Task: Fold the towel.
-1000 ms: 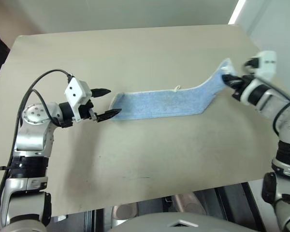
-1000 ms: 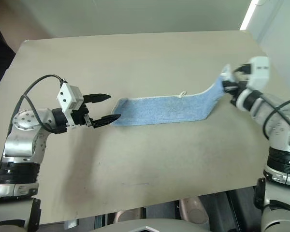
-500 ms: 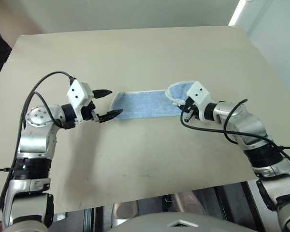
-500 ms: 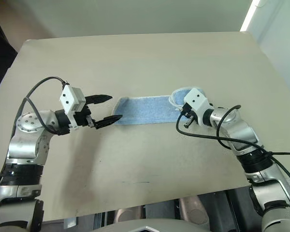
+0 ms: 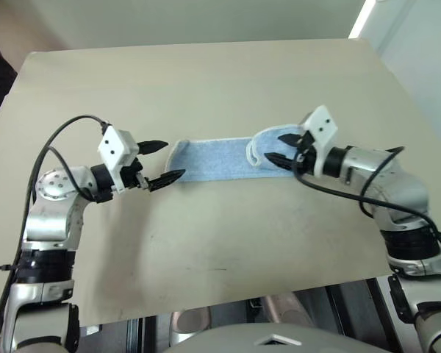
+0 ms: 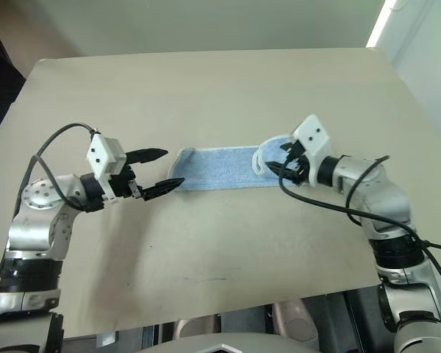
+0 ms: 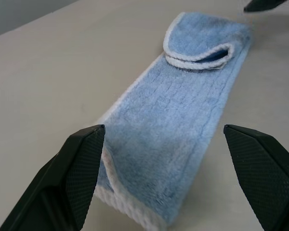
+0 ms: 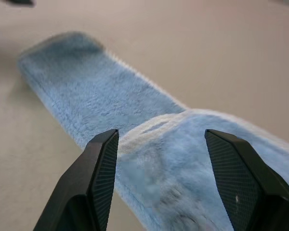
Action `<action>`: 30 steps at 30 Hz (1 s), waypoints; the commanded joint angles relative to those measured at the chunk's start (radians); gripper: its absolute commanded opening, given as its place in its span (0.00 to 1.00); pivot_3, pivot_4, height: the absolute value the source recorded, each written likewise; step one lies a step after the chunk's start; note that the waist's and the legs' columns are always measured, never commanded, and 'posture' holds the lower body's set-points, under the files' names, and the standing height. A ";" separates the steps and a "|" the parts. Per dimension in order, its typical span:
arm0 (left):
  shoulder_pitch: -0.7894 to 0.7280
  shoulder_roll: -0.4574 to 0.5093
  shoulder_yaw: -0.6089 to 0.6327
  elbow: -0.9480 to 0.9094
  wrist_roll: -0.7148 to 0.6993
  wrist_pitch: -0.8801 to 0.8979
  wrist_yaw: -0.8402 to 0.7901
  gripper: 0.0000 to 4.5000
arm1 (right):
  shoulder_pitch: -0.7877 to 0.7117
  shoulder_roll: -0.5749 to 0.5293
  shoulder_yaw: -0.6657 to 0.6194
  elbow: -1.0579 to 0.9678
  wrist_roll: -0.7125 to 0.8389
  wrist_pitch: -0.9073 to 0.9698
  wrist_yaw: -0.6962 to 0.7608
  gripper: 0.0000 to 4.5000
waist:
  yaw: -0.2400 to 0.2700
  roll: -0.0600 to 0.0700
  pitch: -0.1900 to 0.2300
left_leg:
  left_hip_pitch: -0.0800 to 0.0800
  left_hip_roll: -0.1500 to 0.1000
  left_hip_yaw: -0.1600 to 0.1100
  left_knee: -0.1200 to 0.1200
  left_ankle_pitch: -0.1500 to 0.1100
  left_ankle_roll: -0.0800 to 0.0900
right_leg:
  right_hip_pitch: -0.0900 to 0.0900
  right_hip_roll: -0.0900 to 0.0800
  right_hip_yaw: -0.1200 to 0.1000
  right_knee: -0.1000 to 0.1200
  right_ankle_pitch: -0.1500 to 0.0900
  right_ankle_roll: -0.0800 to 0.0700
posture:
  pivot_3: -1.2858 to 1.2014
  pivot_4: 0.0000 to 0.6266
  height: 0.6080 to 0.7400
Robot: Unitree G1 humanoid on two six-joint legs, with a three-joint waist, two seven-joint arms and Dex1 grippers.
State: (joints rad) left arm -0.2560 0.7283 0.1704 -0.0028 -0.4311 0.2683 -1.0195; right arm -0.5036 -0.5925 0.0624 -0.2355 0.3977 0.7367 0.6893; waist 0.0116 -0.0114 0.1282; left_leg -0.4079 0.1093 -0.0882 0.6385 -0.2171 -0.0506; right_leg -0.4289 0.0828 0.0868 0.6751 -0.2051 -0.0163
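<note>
Towel (image 5: 220, 158) lying as a long strip across the middle of the tabletop (image 5: 206, 81), its right end now doubled back over itself where a second ago it hung lifted. Right gripper (image 5: 281, 148), formerly clamped on that end, now stands apart above the flap; left gripper (image 5: 162, 162) remains apart beside the opposite end. First fold judged placed.

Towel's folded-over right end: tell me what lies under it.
Under the flap lies the towel itself, a lower layer on the table. Anything between the layers is covered.
</note>
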 commanded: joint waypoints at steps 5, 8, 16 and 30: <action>0.105 -0.077 0.117 -0.200 -0.188 0.206 0.155 0.94 | -0.030 0.023 0.001 0.145 -0.083 -0.138 -0.010 0.26 | -0.001 0.000 0.000 | 0.006 0.000 0.001 0.000 0.000 0.000 | 0.005 0.000 0.001 0.000 -0.003 0.002 | 0.52 0.24 1.00; 0.166 -0.143 0.142 -0.294 -0.273 0.320 0.278 0.94 | -0.061 0.080 0.040 0.295 -0.137 -0.229 -0.009 0.01 | -0.004 0.000 0.000 | 0.008 0.001 0.004 0.000 0.000 0.000 | 0.006 0.000 0.002 0.000 -0.006 0.002 | 0.52 0.24 1.00; 0.373 -0.333 0.246 -0.493 -0.501 0.555 0.669 0.97 | -0.098 0.146 0.096 0.523 -0.242 -0.386 0.012 0.00 | -0.005 0.000 0.000 | 0.011 0.006 0.012 -0.001 0.000 0.000 | 0.006 0.000 0.002 0.000 -0.002 -0.003 | 0.52 0.24 1.00; 0.174 -0.551 0.306 -0.314 -0.942 0.615 1.349 0.97 | -0.145 0.183 0.005 0.402 -0.193 -0.383 -0.004 0.00 | 0.004 -0.001 0.004 | 0.043 0.006 0.015 -0.006 -0.001 -0.003 | 0.036 0.001 0.003 -0.001 -0.010 -0.003 | 0.52 0.24 1.00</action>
State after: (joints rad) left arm -0.0514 0.1840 0.4917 -0.3345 -1.3263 0.8951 0.2852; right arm -0.6170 -0.4110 0.1061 0.2145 0.1840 0.3686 0.6981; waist 0.0153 -0.0128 0.1326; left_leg -0.3652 0.1144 -0.0736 0.6328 -0.2176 -0.0534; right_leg -0.3932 0.0839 0.0898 0.6744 -0.2149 -0.0194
